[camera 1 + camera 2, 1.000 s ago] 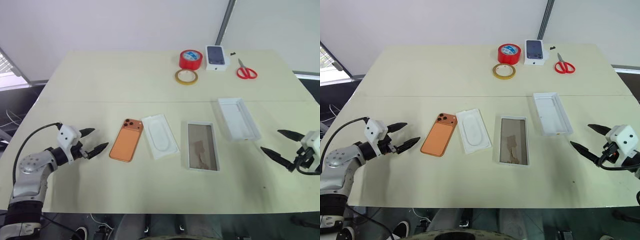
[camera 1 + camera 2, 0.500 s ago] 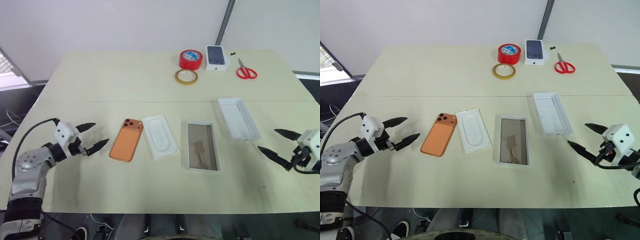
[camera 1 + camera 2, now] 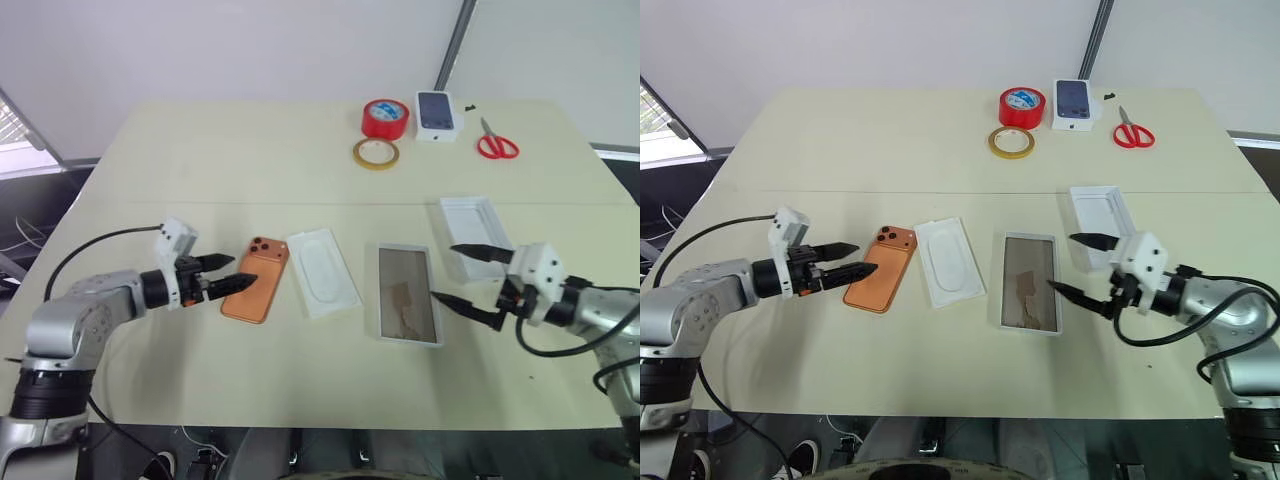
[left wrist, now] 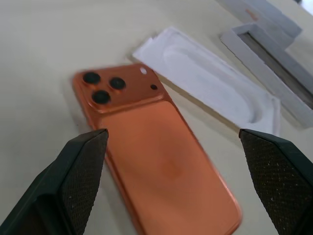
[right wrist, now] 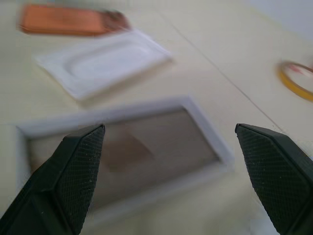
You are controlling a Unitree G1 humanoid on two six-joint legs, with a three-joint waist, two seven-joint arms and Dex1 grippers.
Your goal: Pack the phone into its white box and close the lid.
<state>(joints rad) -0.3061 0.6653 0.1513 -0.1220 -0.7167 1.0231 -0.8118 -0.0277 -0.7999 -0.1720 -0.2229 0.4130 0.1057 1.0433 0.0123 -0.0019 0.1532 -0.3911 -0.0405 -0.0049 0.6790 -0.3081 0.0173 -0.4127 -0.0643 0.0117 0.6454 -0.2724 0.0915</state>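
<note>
The right claw (image 3: 462, 273) covers part of the lid (image 3: 470, 222); the phone (image 5: 68, 19) looks blurred

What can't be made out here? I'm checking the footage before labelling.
- Lid: near end hidden behind the right gripper, eye views.
- Phone: near end cut off by the bottom edge, left wrist view.
- Picture on small box: too small for details.

Left claw (image 3: 228, 273) reached phone (image 3: 254, 280); right claw (image 3: 462, 274) reached white box (image 3: 408, 306).
</note>
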